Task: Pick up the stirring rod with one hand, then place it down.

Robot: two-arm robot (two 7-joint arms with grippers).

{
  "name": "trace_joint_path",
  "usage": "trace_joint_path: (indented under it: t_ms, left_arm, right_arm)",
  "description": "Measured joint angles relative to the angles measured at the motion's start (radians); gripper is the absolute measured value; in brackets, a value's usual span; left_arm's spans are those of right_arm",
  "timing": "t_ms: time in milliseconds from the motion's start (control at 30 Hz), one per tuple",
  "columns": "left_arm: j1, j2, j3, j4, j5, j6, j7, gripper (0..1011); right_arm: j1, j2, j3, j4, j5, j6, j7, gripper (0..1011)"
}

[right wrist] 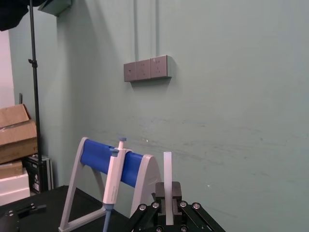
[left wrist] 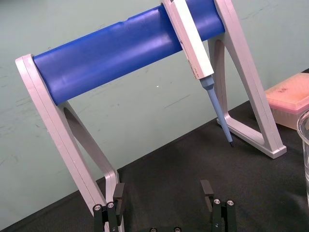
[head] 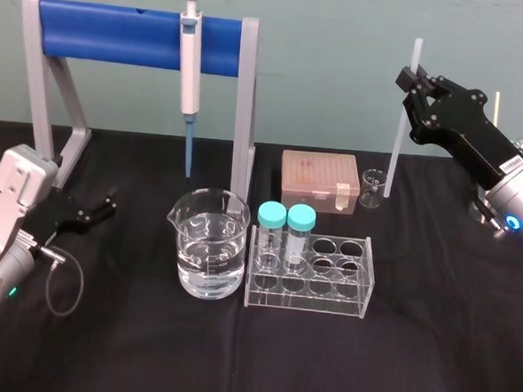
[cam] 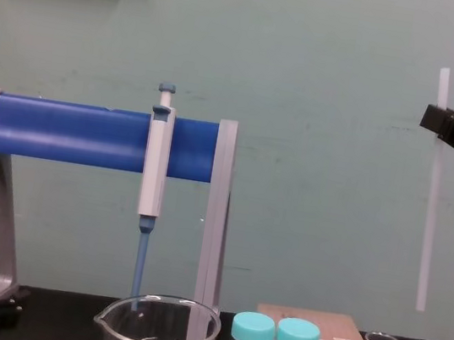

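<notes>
Right hand [head: 414, 80] raised, clamping upright stirring rod [head: 398, 142], left hand [head: 108, 203] parked low

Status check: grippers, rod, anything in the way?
Right gripper shut on stirring rod, upright, clear of the table. Left gripper open, parked low by the stand. Small beaker close below the rod's lower end.

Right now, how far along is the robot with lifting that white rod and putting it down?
Pickup looks done: the right gripper is shut on the stirring rod, held upright, its lower end clear of the table. The left gripper rests open near the stand. Still to do: set the rod down and release.
</notes>
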Motion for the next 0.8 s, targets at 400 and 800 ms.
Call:
trace_joint_path:
  t_ms: [400,800]
  left_arm:
    - [0.0,0.0,0.0,0.0,0.0,0.0,0.0,1000]
    - [0.0,0.0,0.0,0.0,0.0,0.0,0.0,1000]
  right_arm:
    - [-0.008,0.003,0.003,-0.013,0.004,0.003,0.0,75]
    - [-0.009,0.006,-0.001,-0.017,0.005,0.003,0.003,75]
